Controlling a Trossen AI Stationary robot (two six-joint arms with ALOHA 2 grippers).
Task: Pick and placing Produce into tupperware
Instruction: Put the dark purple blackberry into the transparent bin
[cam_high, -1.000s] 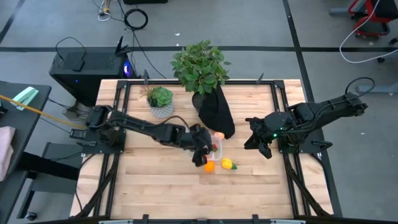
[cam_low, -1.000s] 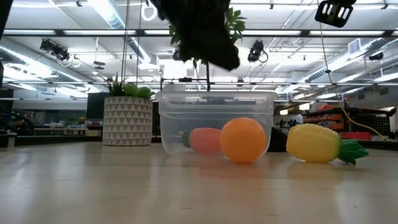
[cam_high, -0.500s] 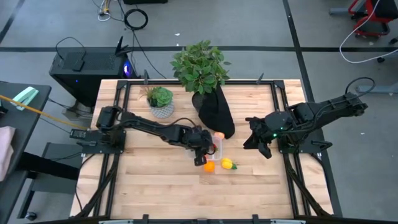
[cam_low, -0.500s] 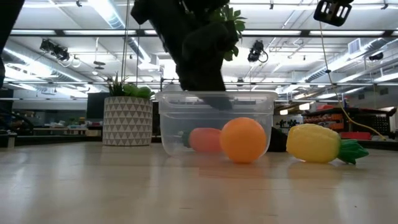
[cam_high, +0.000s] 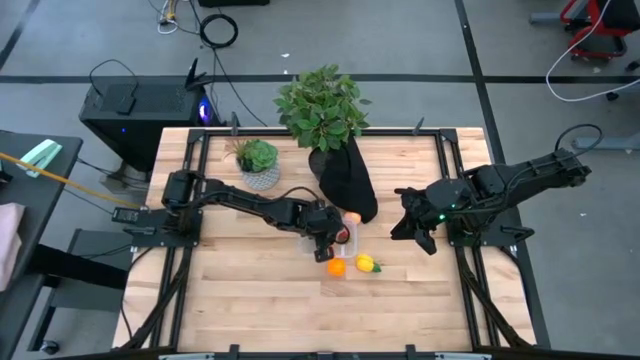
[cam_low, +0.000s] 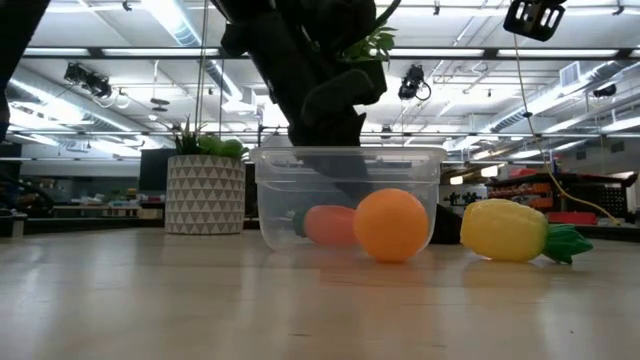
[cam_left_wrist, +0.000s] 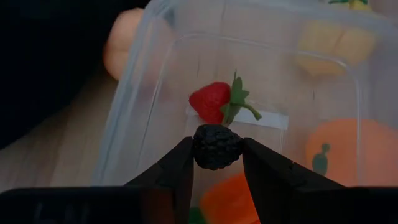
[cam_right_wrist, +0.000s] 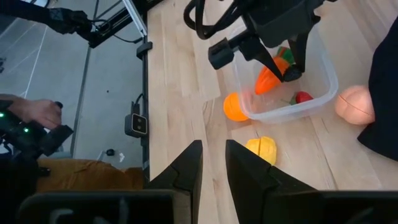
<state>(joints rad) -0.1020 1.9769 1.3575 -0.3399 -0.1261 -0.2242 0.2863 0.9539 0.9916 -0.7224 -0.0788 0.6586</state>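
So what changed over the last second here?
The left gripper, its fingers still shut on the dark berry, moved over the tupperware and dipped inside. The right gripper, orange and yellow piece stayed put.

The left hand (cam_left_wrist: 217, 163) is coming down from above the tupperware (cam_low: 348, 198) into its open top, its arm reaching about as far right across the desk (cam_high: 250, 300) as before. It is carrying the tiny dark piece (cam_left_wrist: 217, 147), pinched between its fingers (cam_left_wrist: 177, 168), over the strawberry (cam_left_wrist: 211, 102) inside.
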